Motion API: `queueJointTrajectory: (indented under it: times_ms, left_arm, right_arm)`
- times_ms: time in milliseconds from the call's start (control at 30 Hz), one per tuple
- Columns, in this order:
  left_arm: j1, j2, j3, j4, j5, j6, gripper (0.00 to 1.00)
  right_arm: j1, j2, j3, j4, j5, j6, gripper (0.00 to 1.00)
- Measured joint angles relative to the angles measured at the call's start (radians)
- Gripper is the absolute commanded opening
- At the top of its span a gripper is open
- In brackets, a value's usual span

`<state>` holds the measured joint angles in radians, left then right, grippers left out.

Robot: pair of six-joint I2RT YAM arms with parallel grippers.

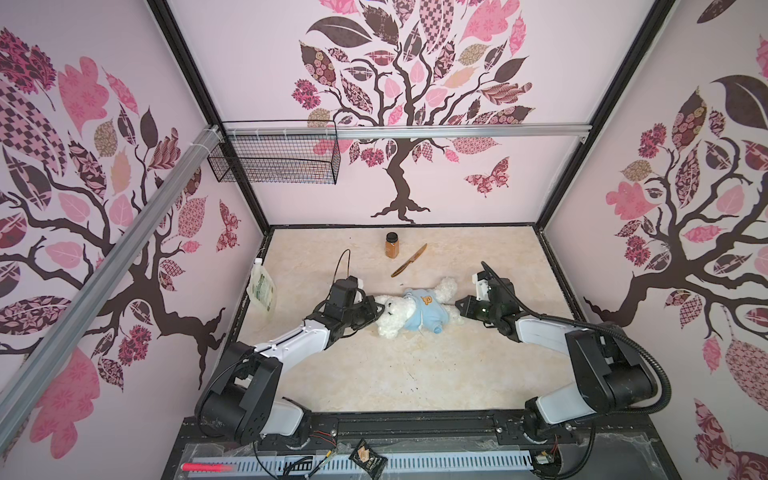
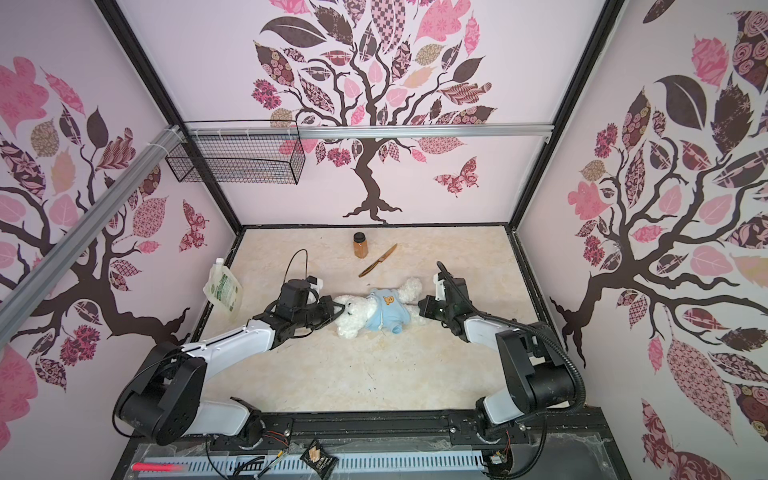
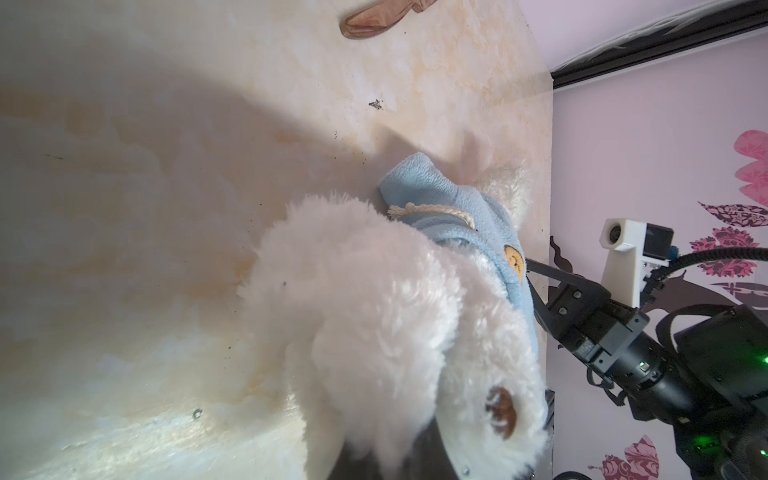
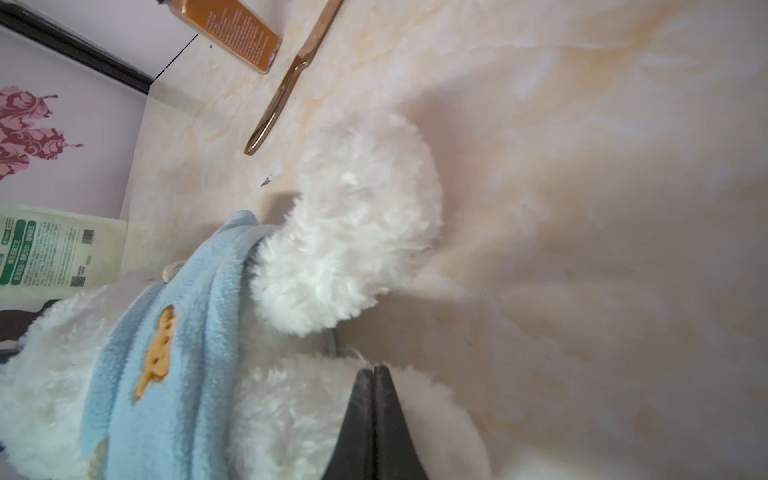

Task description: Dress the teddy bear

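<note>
The teddy bear [image 1: 395,318] [image 2: 353,318] lies on the table with its head to the left, and a light blue shirt [image 1: 428,311] [image 2: 388,309] with a tan bear print covers its trunk. My left gripper [image 1: 379,309] [image 2: 338,309] is at the bear's head, shut on its fur. In the left wrist view the head [image 3: 395,332] takes up the lower middle of the frame and hides most of the dark fingers [image 3: 430,456]. My right gripper [image 1: 457,305] [image 2: 420,305] [image 4: 374,368] sits over a bare white leg [image 4: 291,415], its jaws pressed together with nothing seen between them. The other leg [image 4: 353,224] sticks out of the shirt hem.
A brown spice jar [image 1: 391,245] and a copper-coloured knife [image 1: 409,260] lie behind the bear. A white-green pouch [image 1: 262,286] leans at the left table edge. A black wire basket [image 1: 274,156] hangs on the back rail. A dark packet [image 1: 368,457] lies on the front ledge.
</note>
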<state>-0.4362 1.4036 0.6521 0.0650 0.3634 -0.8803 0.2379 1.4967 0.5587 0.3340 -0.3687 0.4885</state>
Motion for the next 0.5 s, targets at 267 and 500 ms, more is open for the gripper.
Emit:
queueJointTrajectory:
  times_ms: [267, 500]
  left_arm:
    - [0.006, 0.016, 0.0, 0.002, 0.013, -0.006, 0.0]
    - [0.006, 0.024, 0.0, 0.002, 0.017, -0.006, 0.0]
  right_arm:
    - [0.052, -0.061, -0.001, 0.061, -0.065, 0.002, 0.35]
    - [0.155, -0.029, 0.109, 0.033, -0.071, -0.052, 0.41]
